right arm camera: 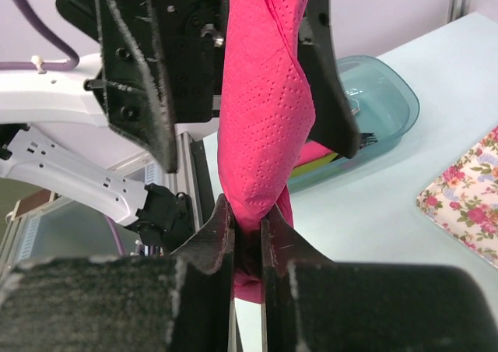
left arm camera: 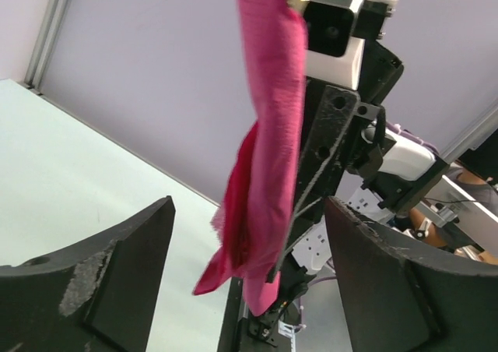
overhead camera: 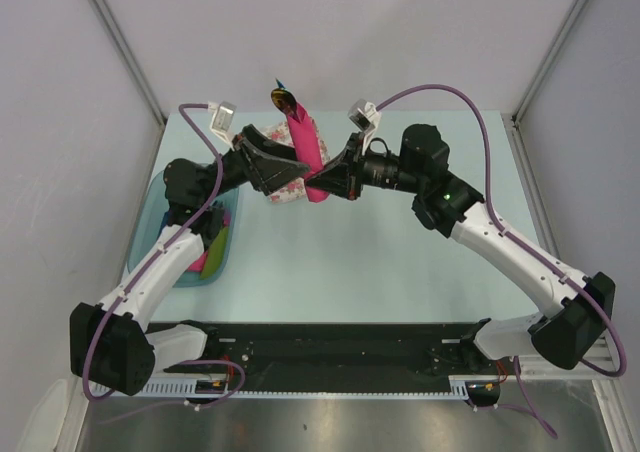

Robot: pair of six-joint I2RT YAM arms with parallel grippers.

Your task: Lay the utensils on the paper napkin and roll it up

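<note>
The pink paper napkin (overhead camera: pixel 306 152) is rolled into a tube and held off the table, tilted up toward the back. The utensils' ends (overhead camera: pixel 283 98) stick out of its top; the rest is hidden inside. My right gripper (overhead camera: pixel 322 178) is shut on the roll's lower end; its fingertips (right arm camera: pixel 224 229) pinch the napkin (right arm camera: pixel 264 118). My left gripper (overhead camera: pixel 288 168) is open, with its fingers (left arm camera: pixel 117 266) spread on either side of the roll (left arm camera: pixel 268 157). In the left wrist view, both left fingers stand clear of the roll.
A white floral napkin (overhead camera: pixel 283 193) lies on the table under the grippers and shows in the right wrist view (right arm camera: pixel 467 196). A teal bin (overhead camera: pixel 226 244) with rolled napkins stands at the left and also shows in the right wrist view (right arm camera: pixel 389 107).
</note>
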